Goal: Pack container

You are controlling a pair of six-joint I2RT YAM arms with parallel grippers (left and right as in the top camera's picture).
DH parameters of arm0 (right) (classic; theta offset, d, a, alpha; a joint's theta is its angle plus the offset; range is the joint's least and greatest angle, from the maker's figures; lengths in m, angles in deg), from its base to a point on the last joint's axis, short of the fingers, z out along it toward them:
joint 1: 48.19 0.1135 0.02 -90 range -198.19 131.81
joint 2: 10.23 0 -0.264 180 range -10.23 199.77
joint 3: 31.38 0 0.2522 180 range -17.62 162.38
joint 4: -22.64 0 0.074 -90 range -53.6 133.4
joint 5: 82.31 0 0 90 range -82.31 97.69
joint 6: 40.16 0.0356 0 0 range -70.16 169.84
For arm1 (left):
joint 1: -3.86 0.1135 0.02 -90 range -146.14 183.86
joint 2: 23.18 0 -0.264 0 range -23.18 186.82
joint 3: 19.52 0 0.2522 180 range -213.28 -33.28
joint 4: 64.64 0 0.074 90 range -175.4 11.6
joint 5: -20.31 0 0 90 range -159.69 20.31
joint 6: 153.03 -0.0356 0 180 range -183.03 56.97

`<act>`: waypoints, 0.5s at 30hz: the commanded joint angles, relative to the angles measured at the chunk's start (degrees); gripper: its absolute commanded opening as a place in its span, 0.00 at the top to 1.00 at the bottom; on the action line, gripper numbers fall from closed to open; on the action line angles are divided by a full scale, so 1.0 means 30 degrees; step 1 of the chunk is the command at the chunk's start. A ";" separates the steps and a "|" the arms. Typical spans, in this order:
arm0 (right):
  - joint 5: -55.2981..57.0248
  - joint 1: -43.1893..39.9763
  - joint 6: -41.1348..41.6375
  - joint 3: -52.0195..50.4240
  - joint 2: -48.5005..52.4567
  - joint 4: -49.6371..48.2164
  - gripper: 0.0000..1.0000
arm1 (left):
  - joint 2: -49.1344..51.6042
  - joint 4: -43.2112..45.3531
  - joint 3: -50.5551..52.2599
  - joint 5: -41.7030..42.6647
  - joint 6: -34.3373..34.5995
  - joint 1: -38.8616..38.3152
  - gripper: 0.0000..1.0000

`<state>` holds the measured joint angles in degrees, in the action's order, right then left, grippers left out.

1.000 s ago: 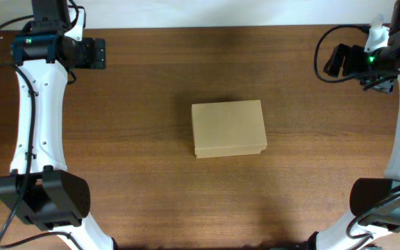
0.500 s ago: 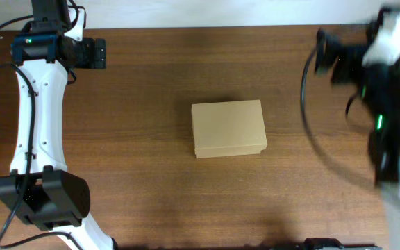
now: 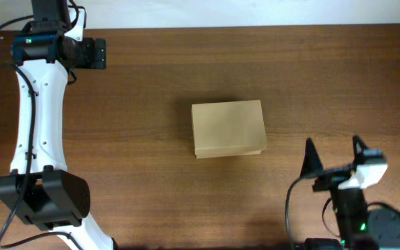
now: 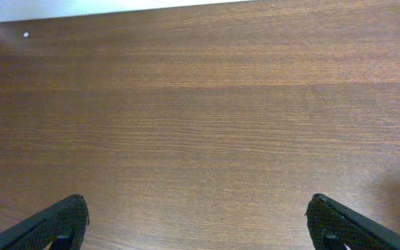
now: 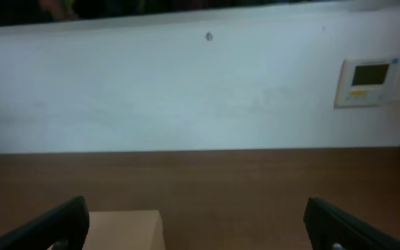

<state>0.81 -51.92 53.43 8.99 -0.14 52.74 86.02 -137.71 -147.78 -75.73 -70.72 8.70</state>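
Observation:
The container point(image 3: 228, 128) is a plain brown cardboard box, lid shut, in the middle of the table. Its corner also shows in the right wrist view point(image 5: 127, 230) at the bottom left. My left gripper point(image 3: 100, 53) is open and empty at the far left of the table, well away from the box; in the left wrist view point(image 4: 198, 223) its fingers frame bare wood. My right gripper point(image 3: 332, 154) is open and empty at the front right, fingers pointing away from me, to the right of the box. It also shows in the right wrist view point(image 5: 198, 222).
The table point(image 3: 151, 173) is dark wood. A white wall point(image 5: 186, 90) stands behind it, with a small wall panel point(image 5: 365, 82) at the right.
My right arm has swung from the far right corner down to the front right of the table, its gripper now pointing toward the far wall. The left arm and box have not moved.

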 commanded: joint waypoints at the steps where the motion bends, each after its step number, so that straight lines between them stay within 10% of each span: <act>1: 0.0452 -0.0102 -0.0036 -0.2004 -0.2135 -0.0430 0.01 | -0.0080 -0.0022 -0.0262 0.0080 -0.0029 0.0029 0.00; 15: 0.1333 -0.0109 -0.0051 -0.5880 -0.3308 -0.1596 0.01 | -0.0080 -0.0022 -0.0262 0.0080 -0.0029 0.0036 0.00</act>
<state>2.41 -51.92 53.46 -7.14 -9.39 48.24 86.02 -137.71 -147.78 -75.71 -70.72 8.70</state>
